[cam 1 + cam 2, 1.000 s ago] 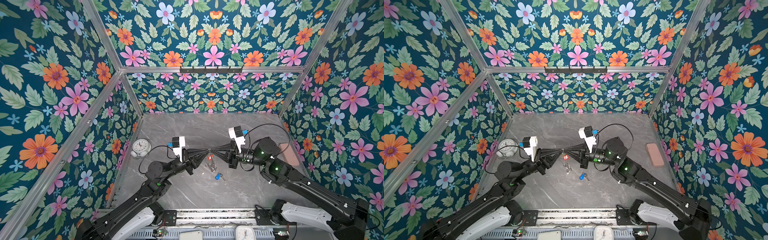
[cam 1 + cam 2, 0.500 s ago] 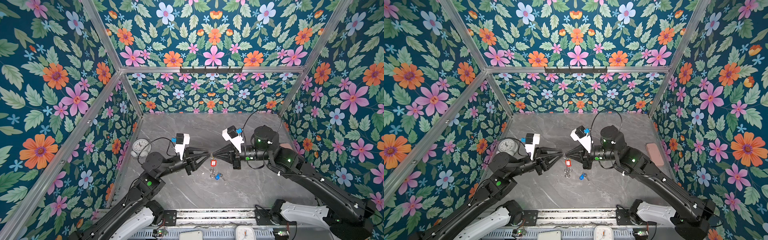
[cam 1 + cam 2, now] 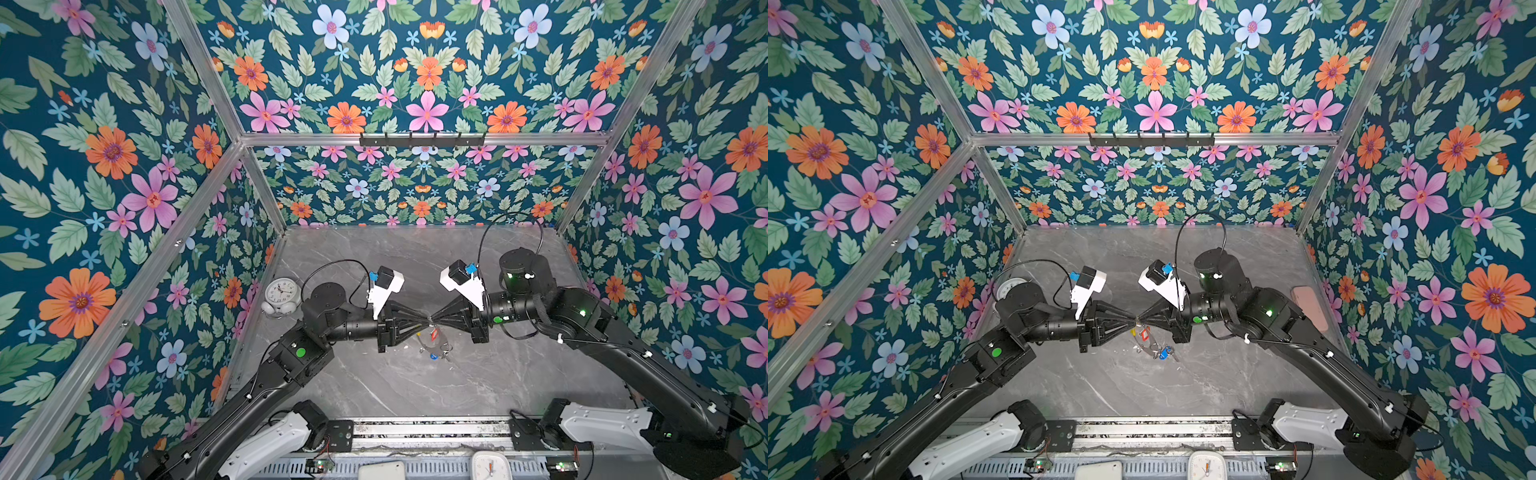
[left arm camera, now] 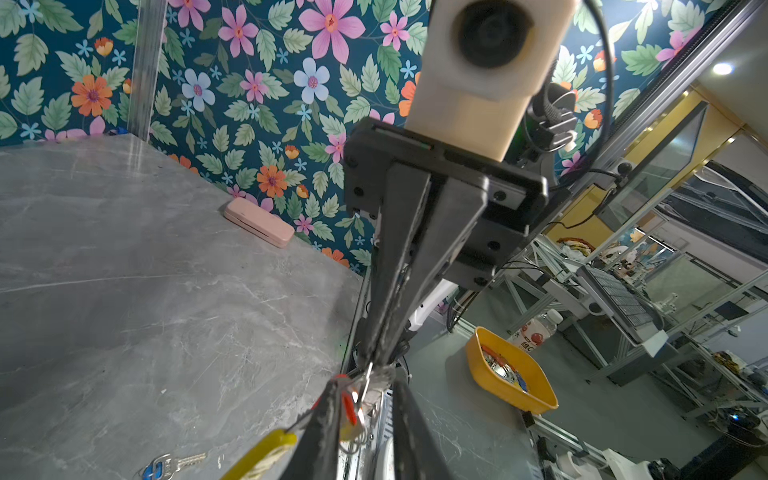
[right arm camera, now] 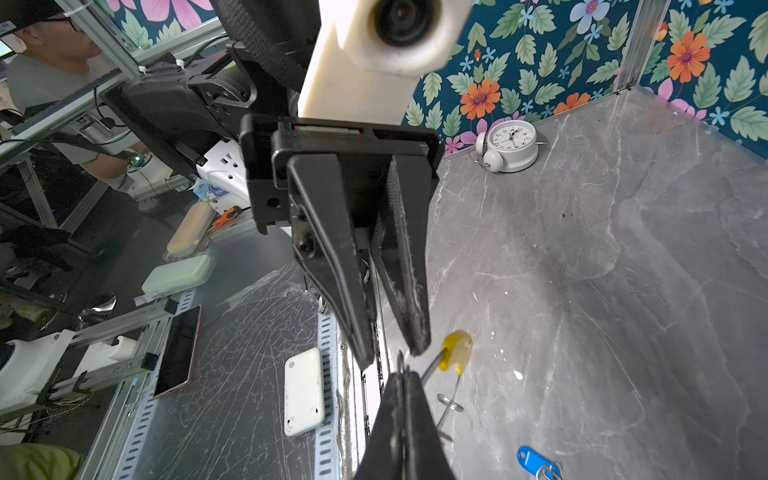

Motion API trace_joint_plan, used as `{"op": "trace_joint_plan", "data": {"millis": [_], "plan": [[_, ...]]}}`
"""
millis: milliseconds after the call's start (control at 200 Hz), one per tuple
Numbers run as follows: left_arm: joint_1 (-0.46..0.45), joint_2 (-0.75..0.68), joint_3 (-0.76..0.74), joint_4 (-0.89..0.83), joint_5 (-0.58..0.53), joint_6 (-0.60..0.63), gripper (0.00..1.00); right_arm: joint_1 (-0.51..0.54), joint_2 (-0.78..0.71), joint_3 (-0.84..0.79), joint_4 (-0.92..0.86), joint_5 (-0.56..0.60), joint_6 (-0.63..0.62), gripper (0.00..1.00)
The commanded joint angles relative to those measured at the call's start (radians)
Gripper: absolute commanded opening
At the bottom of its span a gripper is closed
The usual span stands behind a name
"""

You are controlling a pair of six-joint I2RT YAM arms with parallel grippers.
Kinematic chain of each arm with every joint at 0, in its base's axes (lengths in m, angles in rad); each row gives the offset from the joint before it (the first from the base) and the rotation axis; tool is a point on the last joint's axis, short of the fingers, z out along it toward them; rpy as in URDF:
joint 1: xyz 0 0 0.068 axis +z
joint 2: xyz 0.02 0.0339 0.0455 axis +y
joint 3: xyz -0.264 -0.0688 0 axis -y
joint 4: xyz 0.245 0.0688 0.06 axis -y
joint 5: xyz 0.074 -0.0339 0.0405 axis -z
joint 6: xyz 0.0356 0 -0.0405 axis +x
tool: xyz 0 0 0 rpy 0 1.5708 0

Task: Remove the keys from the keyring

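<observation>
Both grippers meet tip to tip above the middle of the table in both top views. My right gripper (image 3: 432, 320) (image 5: 401, 380) is shut on the thin grey keyring (image 5: 430, 365), which hangs below it with its yellow sleeve (image 5: 455, 351) (image 3: 1133, 332). My left gripper (image 3: 424, 322) (image 4: 365, 409) stands narrowly open, with the red-tagged key (image 4: 348, 409) (image 3: 434, 333) and its small ring between its fingers. The blue-tagged key (image 3: 433, 356) (image 4: 162, 467) (image 5: 530, 459) lies on the table under the grippers. Whether it still hangs on the keyring I cannot tell.
A round white alarm clock (image 3: 281, 293) (image 5: 509, 143) stands by the left wall. A pink case (image 3: 1308, 307) (image 4: 257, 222) lies along the right wall. Flowered walls close in the grey marble table (image 3: 415, 390) on three sides.
The left gripper's jaws have opened a little around the red-tagged key. The right arm's elbow has risen and both wrists have turned; the tips stay together above the table's middle.
</observation>
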Motion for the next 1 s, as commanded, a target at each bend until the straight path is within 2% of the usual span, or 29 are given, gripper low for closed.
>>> {"op": "trace_joint_plan", "data": {"millis": [0,740,995], "plan": [[0.000,0.002,0.012,-0.007,0.033,0.026,0.23,-0.001,0.004,0.010,-0.012,-0.019,-0.019,0.00],[-0.001,0.046,0.041,-0.015,0.059,0.031,0.11,-0.001,0.031,0.044,-0.054,-0.020,-0.047,0.00],[-0.002,0.045,0.041,-0.013,0.052,0.024,0.03,0.000,0.036,0.044,-0.040,-0.026,-0.038,0.00]]}}
